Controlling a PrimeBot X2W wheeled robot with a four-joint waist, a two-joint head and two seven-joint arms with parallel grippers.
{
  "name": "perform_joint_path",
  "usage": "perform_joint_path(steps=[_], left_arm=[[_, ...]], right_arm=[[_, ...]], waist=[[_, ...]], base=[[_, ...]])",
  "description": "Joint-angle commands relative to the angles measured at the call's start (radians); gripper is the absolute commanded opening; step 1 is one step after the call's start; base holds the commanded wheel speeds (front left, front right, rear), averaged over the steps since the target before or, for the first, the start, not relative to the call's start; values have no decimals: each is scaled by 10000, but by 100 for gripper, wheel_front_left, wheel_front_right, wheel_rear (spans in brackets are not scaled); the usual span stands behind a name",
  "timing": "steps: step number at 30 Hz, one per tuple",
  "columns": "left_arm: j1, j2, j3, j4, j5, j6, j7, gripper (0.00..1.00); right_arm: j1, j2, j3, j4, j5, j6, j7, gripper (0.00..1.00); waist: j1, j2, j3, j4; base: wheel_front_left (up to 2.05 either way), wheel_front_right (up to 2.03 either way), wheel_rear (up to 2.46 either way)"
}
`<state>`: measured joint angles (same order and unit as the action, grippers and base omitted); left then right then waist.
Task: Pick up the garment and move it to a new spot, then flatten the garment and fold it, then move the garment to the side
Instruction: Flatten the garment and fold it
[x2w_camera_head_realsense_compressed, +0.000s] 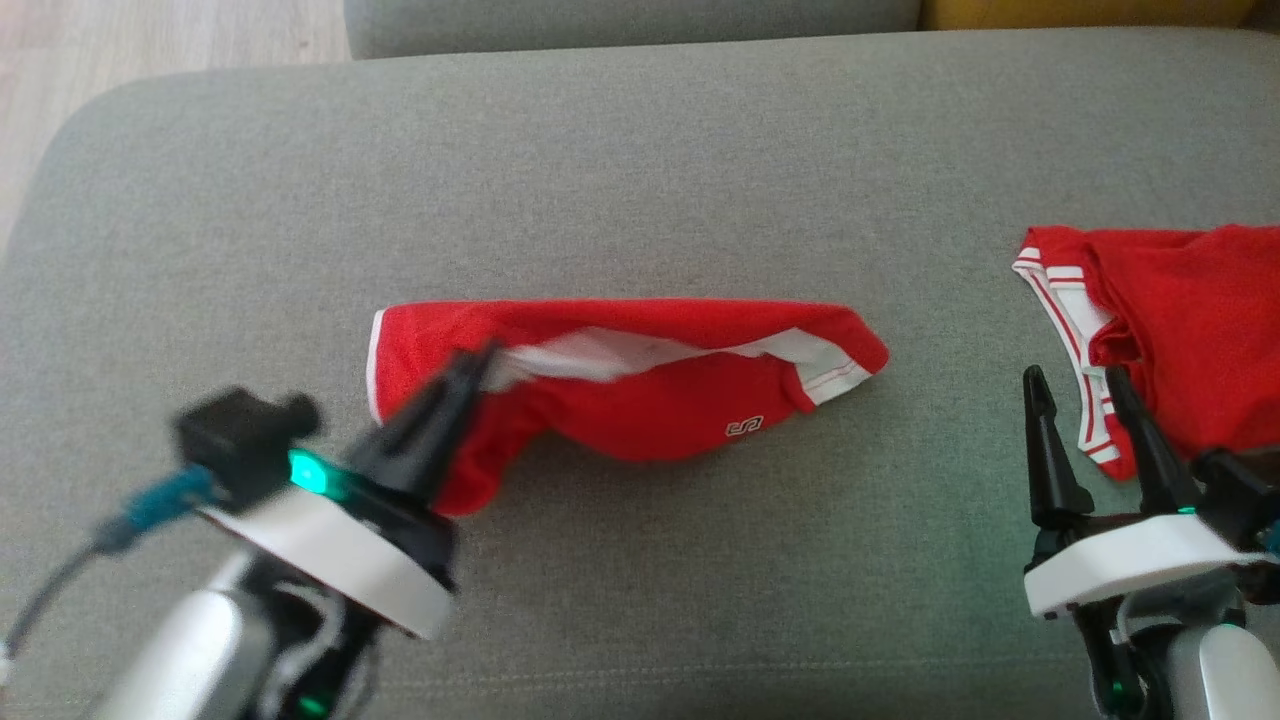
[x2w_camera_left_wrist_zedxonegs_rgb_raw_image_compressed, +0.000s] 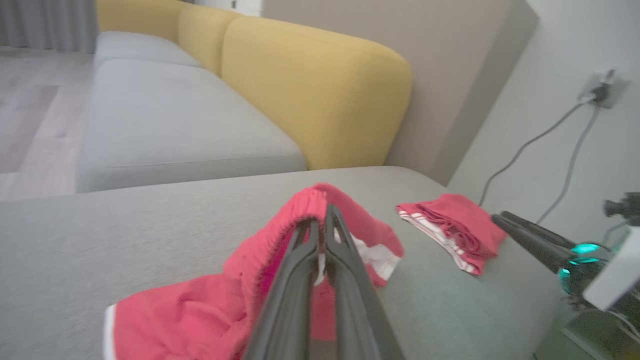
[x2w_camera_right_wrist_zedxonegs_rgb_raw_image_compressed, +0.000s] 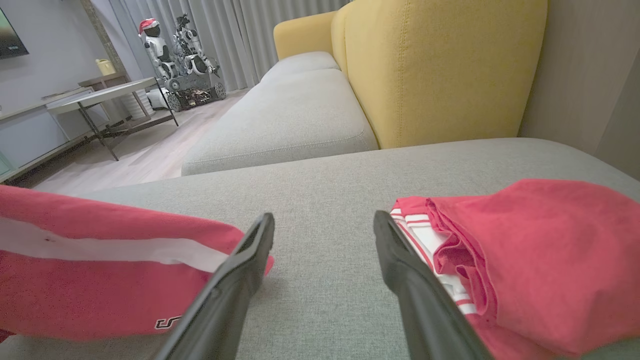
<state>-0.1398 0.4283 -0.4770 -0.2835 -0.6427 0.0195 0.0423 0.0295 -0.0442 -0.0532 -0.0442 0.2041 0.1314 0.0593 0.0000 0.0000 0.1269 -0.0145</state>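
Two red garments (x2w_camera_head_realsense_compressed: 620, 400) (x2w_camera_head_realsense_compressed: 1200, 320), two pincers (x2w_camera_head_realsense_compressed: 478, 362) (x2w_camera_head_realsense_compressed: 1075, 378) and one grey cushion (x2w_camera_head_realsense_compressed: 640, 150) are here.

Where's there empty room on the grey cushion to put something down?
The widest bare patch is the far strip of the cushion, behind the shorts and the red top. A bare gap lies between those two, another in front of the shorts. It's crowded where the right gripper sits by the top and the left gripper pinches the shorts.
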Motion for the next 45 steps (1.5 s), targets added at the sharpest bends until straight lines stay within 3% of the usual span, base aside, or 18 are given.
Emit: perform_joint_path(steps=[1,5,9,16,17,19,20,24,35,39,45], left_arm=[[-314,275,525,-222,-100,47,20,0],[-347,294,1025,1092,-835,-33,27,0],[-623,-47,1141,3046,-1408,-367,-131,0],[-957,-437,1095,5624,-1452,-759,-869,0],[-959,-472,1071,5789,-1419,-799,-998,8],[-922,-551,1048,6007,-1384,-836,-1226,98],[-882,-575,1026,6072,-1343,-828,-1321,100],[-625,-555,1029,5964,-943,-452,-1878,100],[305,-293,1504,3527,991,1678,-2953,100],[671,-182,1506,2524,1642,2118,-3000,100],[1063,13,1392,1944,1887,2364,-2815,100]], right_arm=[[-406,-60,196,-306,80,-7,-130,100],[-505,-60,254,-275,132,-7,-160,100],[-673,-60,390,-227,178,-7,-192,100],[-793,-60,453,-126,212,-7,-264,100],[-777,-60,428,-124,208,-7,-280,100],[-754,-60,357,-120,189,-7,-299,100],[-751,-60,321,-114,167,-7,-297,100],[-739,-60,228,-146,-4,-7,-259,100],[-465,-60,235,-418,-419,-7,70,100],[-258,-60,301,-529,-540,-7,226,100],[-63,-60,375,-662,-618,-7,396,100]], waist=[[0,0,36,-16],[0,0,240,-88],[0,0,481,-230],[0,0,681,-426],[0,0,682,-412],[0,0,656,-366],[0,0,618,-336],[0,0,389,-199],[0,0,-431,160],[0,0,-704,201],[0,0,-867,189]], base=[[0,0,0],[0,0,0],[0,0,0],[0,0,0],[0,0,0],[0,0,0],[0,0,0],[0,0,0],[0,0,0],[0,0,0],[0,0,0]])
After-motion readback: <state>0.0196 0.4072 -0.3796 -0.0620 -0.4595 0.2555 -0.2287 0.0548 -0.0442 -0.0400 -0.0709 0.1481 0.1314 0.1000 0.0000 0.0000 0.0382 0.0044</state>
